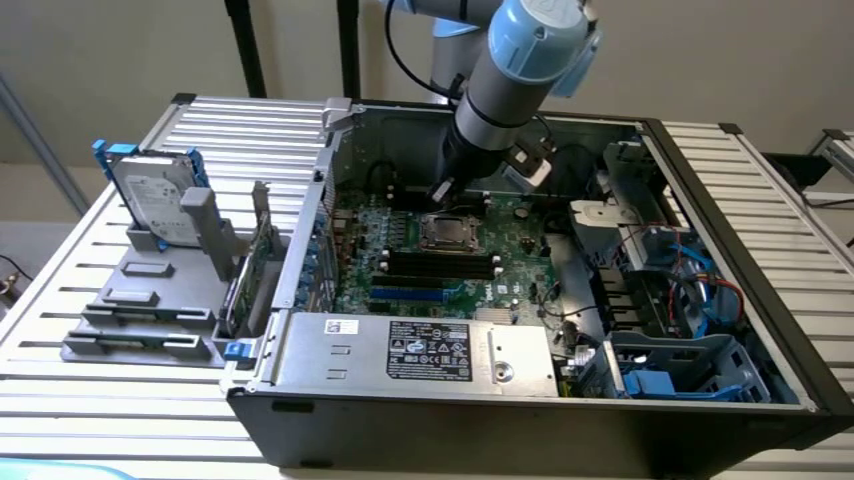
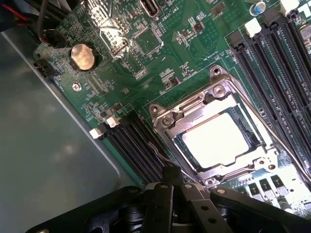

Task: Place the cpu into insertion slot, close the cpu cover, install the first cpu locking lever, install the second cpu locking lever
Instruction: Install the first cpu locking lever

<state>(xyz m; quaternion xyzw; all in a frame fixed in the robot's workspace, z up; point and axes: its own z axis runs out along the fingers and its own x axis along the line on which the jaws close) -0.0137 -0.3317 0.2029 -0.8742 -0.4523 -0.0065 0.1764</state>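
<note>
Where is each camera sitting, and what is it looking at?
Exterior view: sits off the arm, high outside the open computer case, looking down into it; the robot arm and gripper show.
Wrist view: rides on the wrist, close over the motherboard, facing the cpu framed by the cpu cover; the gripper's dark body shows.
Shared: both see the cpu, its cover, the memory slots and the gripper.

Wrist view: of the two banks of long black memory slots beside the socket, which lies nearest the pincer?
The bank on the coin battery's side, right beside the pincer; the other bank lies across the cpu cover.
</note>
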